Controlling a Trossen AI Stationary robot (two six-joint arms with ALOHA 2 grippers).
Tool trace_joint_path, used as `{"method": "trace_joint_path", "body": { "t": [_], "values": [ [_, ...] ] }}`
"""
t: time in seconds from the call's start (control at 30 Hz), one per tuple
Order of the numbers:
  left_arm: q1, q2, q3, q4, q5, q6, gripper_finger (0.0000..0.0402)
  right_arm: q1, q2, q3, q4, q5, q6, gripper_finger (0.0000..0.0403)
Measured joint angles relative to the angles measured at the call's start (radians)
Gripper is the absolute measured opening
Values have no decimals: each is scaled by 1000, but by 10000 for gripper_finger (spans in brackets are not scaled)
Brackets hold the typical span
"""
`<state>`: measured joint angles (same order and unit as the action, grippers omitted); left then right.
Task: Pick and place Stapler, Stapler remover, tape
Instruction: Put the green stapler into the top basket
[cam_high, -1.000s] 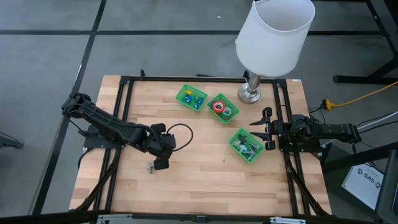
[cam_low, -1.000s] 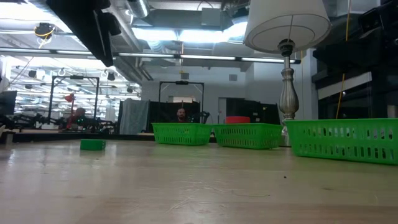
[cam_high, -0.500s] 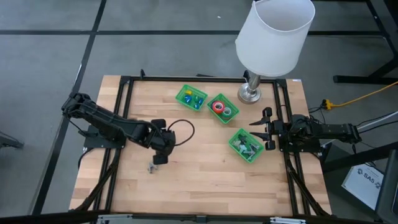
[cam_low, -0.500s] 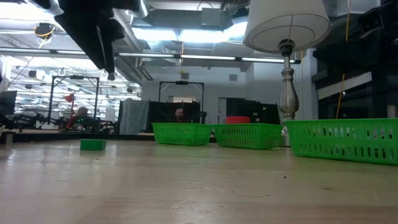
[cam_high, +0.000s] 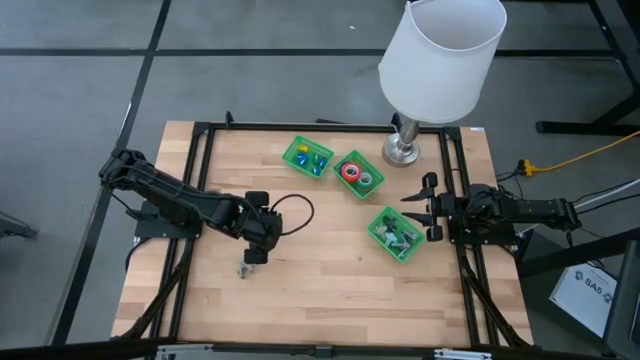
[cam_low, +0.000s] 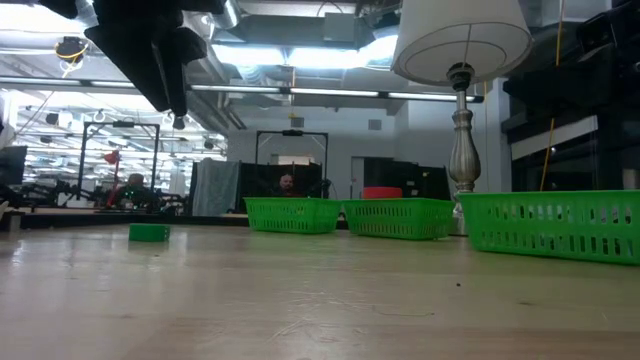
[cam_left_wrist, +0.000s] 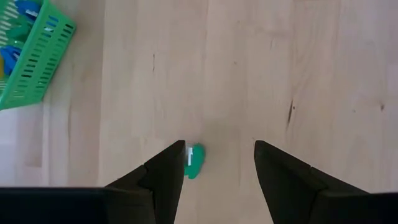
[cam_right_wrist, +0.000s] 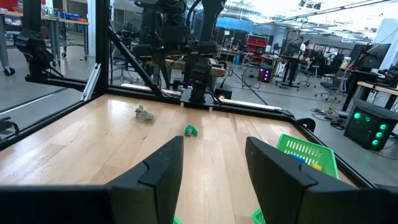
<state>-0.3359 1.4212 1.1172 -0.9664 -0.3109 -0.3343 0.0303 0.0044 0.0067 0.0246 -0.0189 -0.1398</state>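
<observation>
Left gripper (cam_left_wrist: 214, 180) hangs over the bare wood with its fingers (cam_left_wrist: 163, 177) spread wide, gripping nothing. The small green staple remover (cam_left_wrist: 194, 161) lies flat on the table (cam_high: 330, 280), just inside one fingertip rather than centred in the gap. The nearest green tray (cam_left_wrist: 32, 56) sits well apart from it. Right gripper (cam_high: 427, 208) waits beside another tray (cam_high: 396, 234), jaws parted and empty.

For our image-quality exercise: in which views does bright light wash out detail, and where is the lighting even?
Low view: ceiling lights glare behind the dark left arm. Right wrist view: the bright hall washes out overhead. High view: even light on the table. Left wrist view: even too.
</observation>
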Motion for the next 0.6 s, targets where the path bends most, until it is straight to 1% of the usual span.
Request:
{"method": "trace_joint_path", "body": {
  "t": [0.2, 0.47, 0.6],
  "values": [
    [0, 22, 0, 1, -9, 12, 188, 0, 0, 0, 0, 0, 0, 179],
    [6, 88, -1, 6, -1, 85, 188, 0, 0, 0, 0, 0, 0, 179],
    [26, 101, -3, 6, 33, 100, 188, 0, 0, 0, 0, 0, 0, 179]
  ]
}}
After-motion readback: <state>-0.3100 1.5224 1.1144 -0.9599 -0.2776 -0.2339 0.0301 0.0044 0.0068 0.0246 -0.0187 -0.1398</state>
